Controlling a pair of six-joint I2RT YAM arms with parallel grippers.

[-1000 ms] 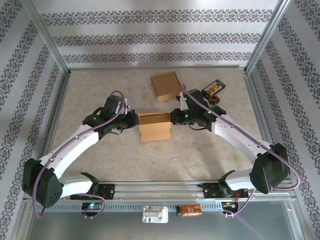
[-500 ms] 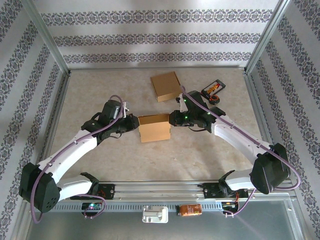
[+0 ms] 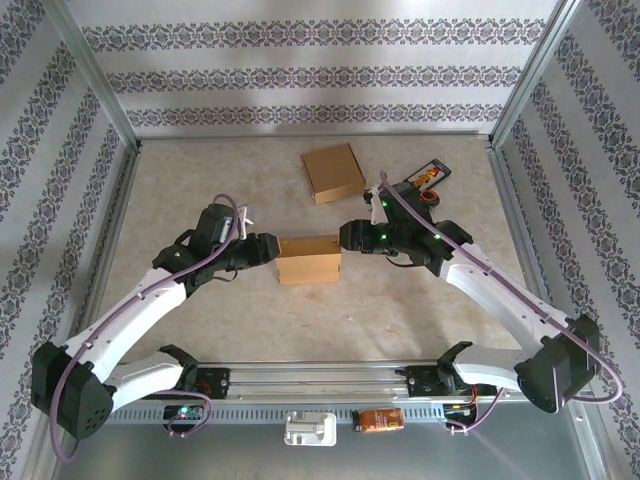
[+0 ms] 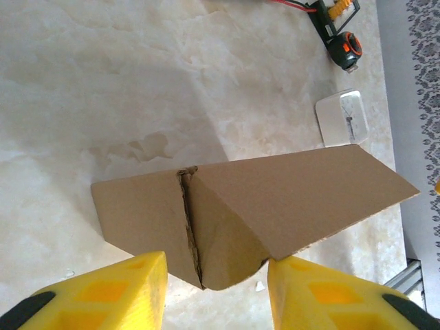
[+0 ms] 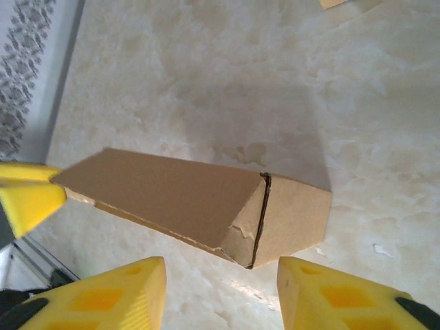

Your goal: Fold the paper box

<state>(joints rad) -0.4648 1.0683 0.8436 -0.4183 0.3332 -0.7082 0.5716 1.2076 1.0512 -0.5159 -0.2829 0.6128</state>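
The brown paper box [image 3: 309, 258] lies on the table between my two arms, its top flap sloping closed. My left gripper [image 3: 268, 247] is at its left end and my right gripper [image 3: 345, 236] at its right end. In the left wrist view the box [image 4: 275, 196] has its folded end corner between the yellow fingers [image 4: 110, 292] of the left gripper [image 4: 214, 267], which are spread; the right finger sits against the flap's edge. In the right wrist view the box [image 5: 185, 196] lies just beyond the open right gripper [image 5: 221, 268], with bare table between the fingers [image 5: 337, 292].
A second flat cardboard piece [image 3: 333, 171] lies at the back of the table. A black and orange tool with a tape measure [image 3: 425, 181] sits at the back right, and a small white object [image 4: 342, 117] lies near it. Metal frame posts and patterned walls enclose the table.
Both grippers have gone from shut at the box's ends to open. The arms have shifted a little, and the box looks lower and flatter from above.
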